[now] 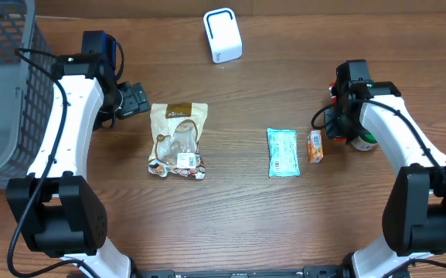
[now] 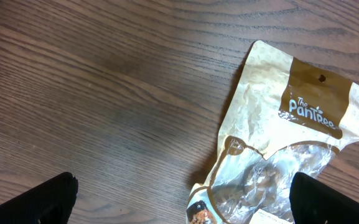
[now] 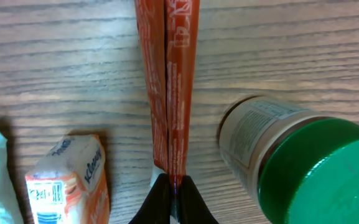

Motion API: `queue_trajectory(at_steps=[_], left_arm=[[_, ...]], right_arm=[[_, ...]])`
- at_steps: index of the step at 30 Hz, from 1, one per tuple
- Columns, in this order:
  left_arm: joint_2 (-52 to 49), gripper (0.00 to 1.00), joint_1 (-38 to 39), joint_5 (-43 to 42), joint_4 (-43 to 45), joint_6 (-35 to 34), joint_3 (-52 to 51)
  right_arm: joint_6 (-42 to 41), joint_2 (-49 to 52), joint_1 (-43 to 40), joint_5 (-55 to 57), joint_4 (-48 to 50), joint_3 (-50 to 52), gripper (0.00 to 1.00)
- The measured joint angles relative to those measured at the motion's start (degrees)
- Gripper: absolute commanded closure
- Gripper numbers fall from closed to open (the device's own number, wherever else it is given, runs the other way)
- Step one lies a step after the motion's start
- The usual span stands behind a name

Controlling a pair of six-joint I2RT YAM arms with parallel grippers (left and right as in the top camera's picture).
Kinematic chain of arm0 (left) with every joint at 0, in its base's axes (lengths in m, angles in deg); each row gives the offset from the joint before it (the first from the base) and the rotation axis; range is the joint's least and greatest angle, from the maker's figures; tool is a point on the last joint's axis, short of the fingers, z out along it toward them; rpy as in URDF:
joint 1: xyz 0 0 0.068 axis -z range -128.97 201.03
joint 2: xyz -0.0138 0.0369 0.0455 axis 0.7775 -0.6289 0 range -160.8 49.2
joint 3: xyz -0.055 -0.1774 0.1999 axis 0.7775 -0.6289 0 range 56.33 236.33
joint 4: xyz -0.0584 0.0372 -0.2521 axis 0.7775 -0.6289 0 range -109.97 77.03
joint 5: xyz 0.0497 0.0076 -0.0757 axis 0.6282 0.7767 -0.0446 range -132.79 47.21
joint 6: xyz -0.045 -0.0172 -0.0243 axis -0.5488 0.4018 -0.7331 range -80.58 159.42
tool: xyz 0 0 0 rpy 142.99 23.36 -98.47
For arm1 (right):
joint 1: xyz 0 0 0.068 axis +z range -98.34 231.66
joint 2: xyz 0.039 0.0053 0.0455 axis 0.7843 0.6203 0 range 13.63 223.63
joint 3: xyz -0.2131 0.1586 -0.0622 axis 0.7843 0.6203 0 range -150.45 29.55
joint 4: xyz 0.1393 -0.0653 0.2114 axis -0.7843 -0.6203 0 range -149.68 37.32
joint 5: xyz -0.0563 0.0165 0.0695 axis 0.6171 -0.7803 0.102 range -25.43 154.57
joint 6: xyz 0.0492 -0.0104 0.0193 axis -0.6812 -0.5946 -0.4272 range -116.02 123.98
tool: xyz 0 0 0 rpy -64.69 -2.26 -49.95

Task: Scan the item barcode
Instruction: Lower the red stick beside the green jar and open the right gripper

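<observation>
The right gripper point(image 3: 173, 186) had its fingers pressed together on the near end of a thin orange sachet point(image 3: 167, 87). The sachet stretched away from them over the table point(image 3: 55, 62), between a tissue pack point(image 3: 67, 180) and a jar point(image 3: 291, 155). We judged the sachet to be light and soft, so it would probably bend when lifted. A pinch at the end seam looked safe, but a hold nearer the middle might keep the print flatter for the scanner point(image 1: 223, 35). We could not find a barcode on it. The left gripper point(image 2: 188, 199) had its fingers spread wide near a bag point(image 2: 291, 124) and held nothing. Only the right wrist view showed the pinch. In the overhead view the right arm point(image 1: 393, 131) hid the sachet, but that view alone showed the scanner, well apart at the far edge.
</observation>
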Motion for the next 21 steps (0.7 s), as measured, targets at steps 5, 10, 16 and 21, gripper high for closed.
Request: queue_trajectory(at_steps=[5, 10, 16, 21], left_arm=[[0.0, 0.0, 0.0, 0.0, 0.0, 0.0, 0.0], [0.0, 0.0, 0.0, 0.0, 0.0, 0.0, 0.0], [0.0, 0.0, 0.0, 0.0, 0.0, 0.0, 0.0], [0.0, 0.0, 0.0, 0.0, 0.0, 0.0, 0.0]], right_arm=[[-0.6, 0.0, 0.0, 0.7, 0.4, 0.0, 0.64], [-2.0, 0.0, 0.0, 0.8, 1.7, 0.0, 0.62], [-5.5, 0.0, 0.1, -2.0, 4.7, 0.0, 0.57], [-6.6, 0.0, 0.1, -8.3, 5.0, -0.3, 0.56]])
